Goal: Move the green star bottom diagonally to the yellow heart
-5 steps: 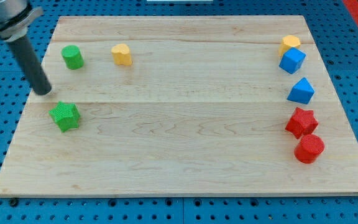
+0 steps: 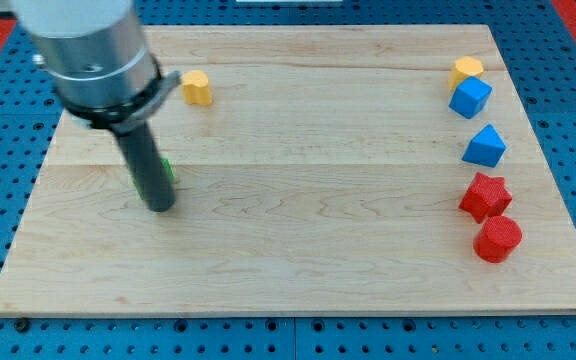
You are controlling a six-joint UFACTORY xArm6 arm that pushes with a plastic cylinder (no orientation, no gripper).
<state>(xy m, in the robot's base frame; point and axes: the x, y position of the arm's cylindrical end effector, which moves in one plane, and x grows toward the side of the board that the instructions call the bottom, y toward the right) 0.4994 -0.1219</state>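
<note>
The yellow heart (image 2: 197,88) lies near the board's top left. My tip (image 2: 160,208) rests on the board at the left, below and to the left of the heart. Only slivers of a green block (image 2: 169,170) show at the rod's right and left edges, just above the tip; its shape is hidden by the rod. The green star and the green cylinder are otherwise out of sight behind the rod and the arm's grey body (image 2: 93,50).
At the view's right edge stand a yellow block (image 2: 466,70), a blue cube (image 2: 470,97), a blue wedge-like block (image 2: 484,147), a red star (image 2: 485,196) and a red cylinder (image 2: 497,239). The wooden board (image 2: 298,290) lies on a blue perforated table.
The rod has moved right and down, from left of the green blocks to over them. The green star no longer shows at its old spot; green now peeks out further right.
</note>
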